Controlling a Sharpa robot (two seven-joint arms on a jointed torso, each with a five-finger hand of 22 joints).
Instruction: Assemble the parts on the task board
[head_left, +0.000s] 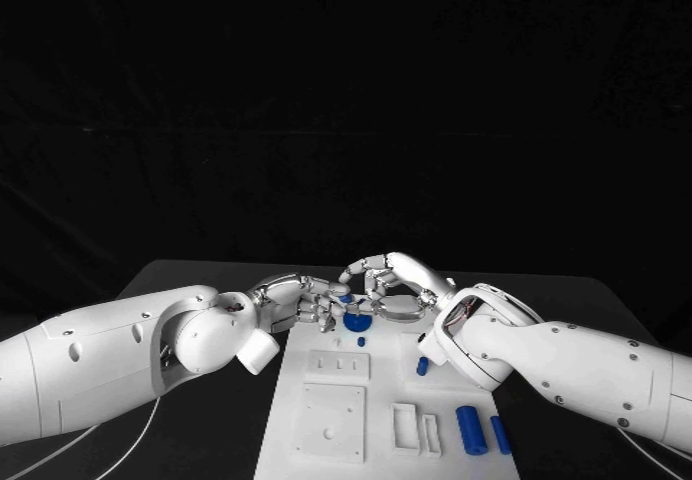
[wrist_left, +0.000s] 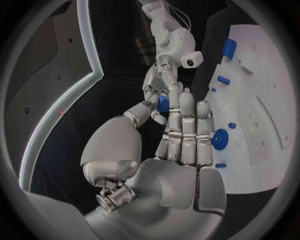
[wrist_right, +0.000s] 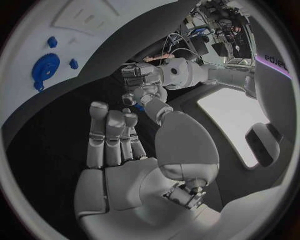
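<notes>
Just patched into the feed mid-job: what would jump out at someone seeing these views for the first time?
The two silver hands meet fingertip to fingertip above the far end of the task board, the left hand holding a small blue part and the right hand still partly open. Just below them a blue gear sits on the board, and two blue cylinders lie at its near right corner.

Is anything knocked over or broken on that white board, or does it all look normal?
Nothing stands out. The blue parts lie tidily on the task board, with no visible damage. Both hands meet above its far end, the left one pinching a small blue piece.
</notes>
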